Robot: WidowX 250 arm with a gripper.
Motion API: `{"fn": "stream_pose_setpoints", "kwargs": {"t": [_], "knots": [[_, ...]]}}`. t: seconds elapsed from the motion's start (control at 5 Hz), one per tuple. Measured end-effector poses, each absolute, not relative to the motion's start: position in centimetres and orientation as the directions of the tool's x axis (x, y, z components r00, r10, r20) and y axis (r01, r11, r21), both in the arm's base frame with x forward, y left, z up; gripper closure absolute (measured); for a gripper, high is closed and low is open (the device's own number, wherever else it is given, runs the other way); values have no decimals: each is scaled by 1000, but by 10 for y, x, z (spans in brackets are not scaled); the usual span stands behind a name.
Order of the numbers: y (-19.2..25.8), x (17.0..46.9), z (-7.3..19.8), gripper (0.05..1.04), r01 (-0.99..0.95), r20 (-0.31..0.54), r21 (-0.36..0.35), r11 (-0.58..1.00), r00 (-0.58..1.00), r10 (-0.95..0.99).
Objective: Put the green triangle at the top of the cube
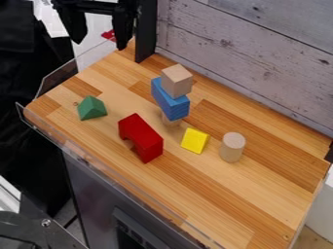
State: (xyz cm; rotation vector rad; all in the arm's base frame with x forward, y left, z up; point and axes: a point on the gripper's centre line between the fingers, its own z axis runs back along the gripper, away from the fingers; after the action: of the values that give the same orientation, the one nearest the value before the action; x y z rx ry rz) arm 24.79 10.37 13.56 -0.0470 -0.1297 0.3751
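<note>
Gripper (100, 44): at the upper left, above the far end of the table (260, 194). Jaws parted, gripping nothing; being open already, they should suit a pick-up.

Triangle (91, 108), green: on the wood near the left edge, well apart from the stack. It appears to lie on a flat side, ridge upward – a steady pose, and the one it will likely want on top. Its sloping sides offer poor purchase; a grasp across the end faces would probably hold better.

Cube (176, 80), plain wood: topmost in the stack, its upper face bare and roughly level, so fit to serve as a seat. Presumably the cube intended.

Blue block (170, 99): laid lengthwise under the cube, bearing it towards the far end.

Wooden piece (170, 120): beneath the blue block, mostly hidden; shape cannot be told. It props the whole stack, seemingly on a narrow footing – a sideways knock could topple everything.

Red block (141, 137): notched, on the table between triangle and yellow block. A high carry would clear it.

Yellow block (195, 140); cylinder (232, 147), upright on its end: both beside the stack, with no evident part in the job.

Step due: fetch the triangle, lift well above cube height, lower gently, release once seated.
</note>
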Motion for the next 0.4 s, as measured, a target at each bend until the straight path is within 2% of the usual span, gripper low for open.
{"fn": "stream_pose_setpoints", "kwargs": {"t": [0.2,0.4], "knots": [[102,246,128,84,-360,89,-73,930,926,366],[105,241,112,84,-195,52,-76,978,979,199]]}}
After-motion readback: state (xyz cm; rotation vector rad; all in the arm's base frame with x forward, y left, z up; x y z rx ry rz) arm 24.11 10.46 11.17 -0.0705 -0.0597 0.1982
